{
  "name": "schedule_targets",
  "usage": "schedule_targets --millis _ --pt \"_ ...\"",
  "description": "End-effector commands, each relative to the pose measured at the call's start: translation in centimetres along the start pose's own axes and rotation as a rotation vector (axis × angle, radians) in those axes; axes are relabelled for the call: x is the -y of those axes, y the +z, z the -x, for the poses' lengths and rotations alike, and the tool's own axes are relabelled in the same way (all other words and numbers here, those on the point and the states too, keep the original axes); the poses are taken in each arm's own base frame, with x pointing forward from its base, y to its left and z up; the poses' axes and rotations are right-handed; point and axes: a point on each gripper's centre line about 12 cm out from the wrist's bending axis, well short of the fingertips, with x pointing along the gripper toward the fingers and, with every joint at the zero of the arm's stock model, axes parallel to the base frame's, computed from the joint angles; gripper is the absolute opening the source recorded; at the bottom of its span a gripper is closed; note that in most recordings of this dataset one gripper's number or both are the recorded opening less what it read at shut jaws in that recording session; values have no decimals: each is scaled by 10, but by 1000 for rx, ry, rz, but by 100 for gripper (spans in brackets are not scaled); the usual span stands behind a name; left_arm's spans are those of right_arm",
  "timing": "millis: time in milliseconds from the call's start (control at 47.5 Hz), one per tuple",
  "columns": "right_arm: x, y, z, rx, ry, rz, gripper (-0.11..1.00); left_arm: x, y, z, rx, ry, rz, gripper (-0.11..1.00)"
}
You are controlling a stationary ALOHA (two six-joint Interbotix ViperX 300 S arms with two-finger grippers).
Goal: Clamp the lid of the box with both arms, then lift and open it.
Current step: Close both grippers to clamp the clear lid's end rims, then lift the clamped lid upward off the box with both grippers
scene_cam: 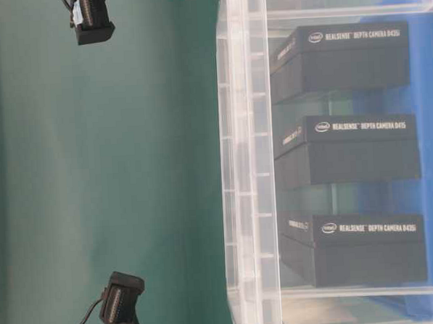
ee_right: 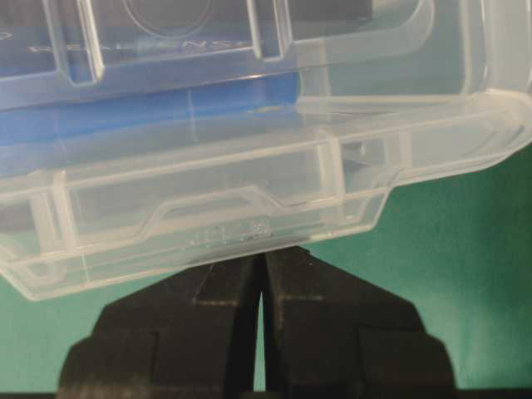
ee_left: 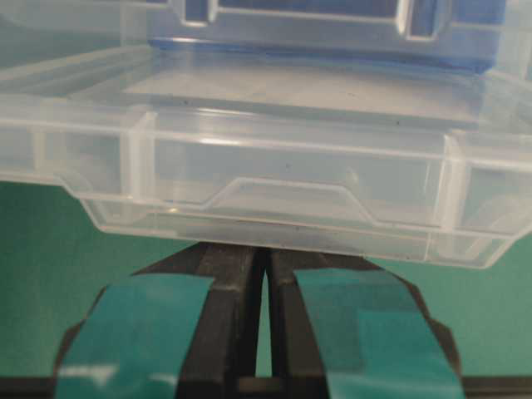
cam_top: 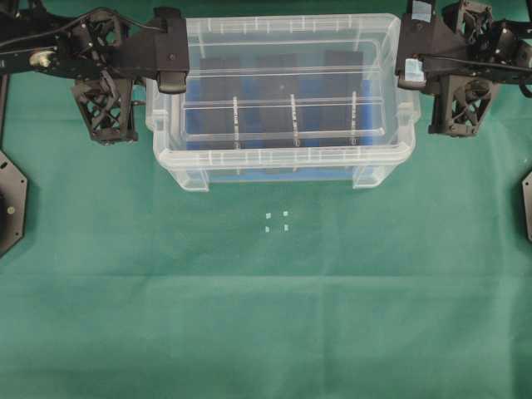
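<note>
Lid (cam_top: 283, 83) long axis spanning left tool (cam_top: 172, 81) to right tool (cam_top: 411, 76), each pinched shut on a short end, above box (cam_top: 283, 162)

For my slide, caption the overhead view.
Both grippers, left and right, clamp opposite ends of the clear lid over the box.

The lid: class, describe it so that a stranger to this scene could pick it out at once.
Find the big clear box on the green cloth, with three black packs inside. The lid is the shallow clear panel across its top, held at each end by a black pincer. Unlike the deep tub, it is flat and ribbed.
</note>
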Motion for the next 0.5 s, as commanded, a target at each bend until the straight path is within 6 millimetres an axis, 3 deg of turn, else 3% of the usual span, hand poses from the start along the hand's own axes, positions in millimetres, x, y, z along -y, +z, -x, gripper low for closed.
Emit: schedule_targets --millis 0,484 --pt "-10 33 21 124 20 8 0 3 31 21 112 14 -18 1" --pt "-12 48 32 156 24 18 0 4 37 30 108 7 -23 1"
